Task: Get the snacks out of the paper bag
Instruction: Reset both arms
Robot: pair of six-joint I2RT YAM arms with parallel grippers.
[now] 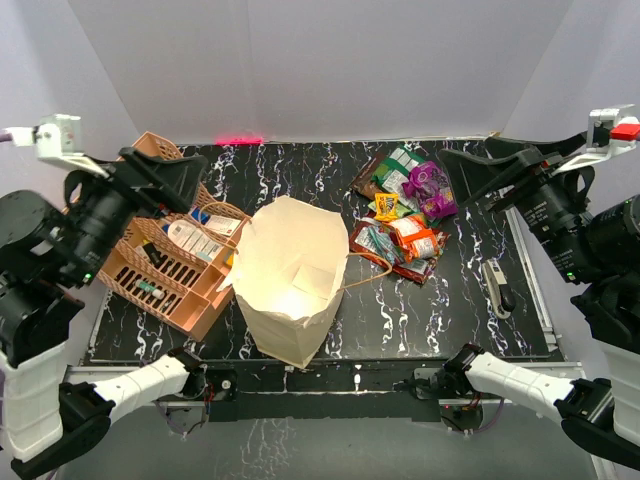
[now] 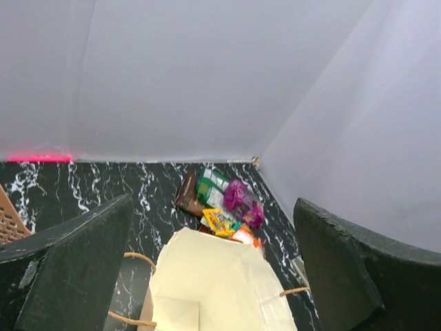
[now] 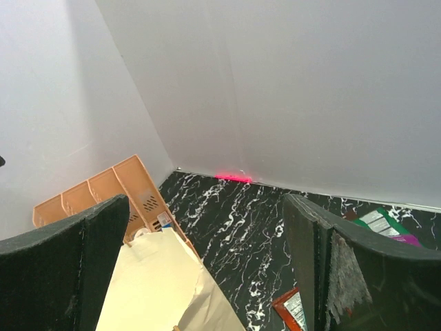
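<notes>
From above, the large cream-beige paper bag (image 1: 290, 275) with thin tan loop handles stands open in the middle of the black marbled desk (image 1: 390, 320), and what shows of its lit inside looks bare. The snacks (image 1: 405, 215), small colourful wrapped packets heaped on a flat dark-brown pouch, lie outside it, just beside its right wall. I judge the unloading all but done, so the step in hand is a last check of the bag's floor. That calls for coming in from straight above, clear of the handles, so the light bag does not tip. The left claw (image 1: 195, 190) hangs high over the orange plastic compartment tray (image 1: 160, 270), jaws apart and empty. The right claw (image 1: 462, 180) hangs high to the right of the snacks, likewise apart and empty.

The left wrist view shows the left claw (image 2: 213, 207) gaping, with the paper bag (image 2: 213, 283) below between its fingers and the snacks (image 2: 224, 200) beyond it (the bag's bottom is hidden here).

In the right wrist view the right claw (image 3: 207, 200) gapes too. The paper bag (image 3: 158, 289) sits low and left of centre, the tray (image 3: 103, 189) lies behind it, and a few snacks (image 3: 382, 221) peep past the right finger
</notes>
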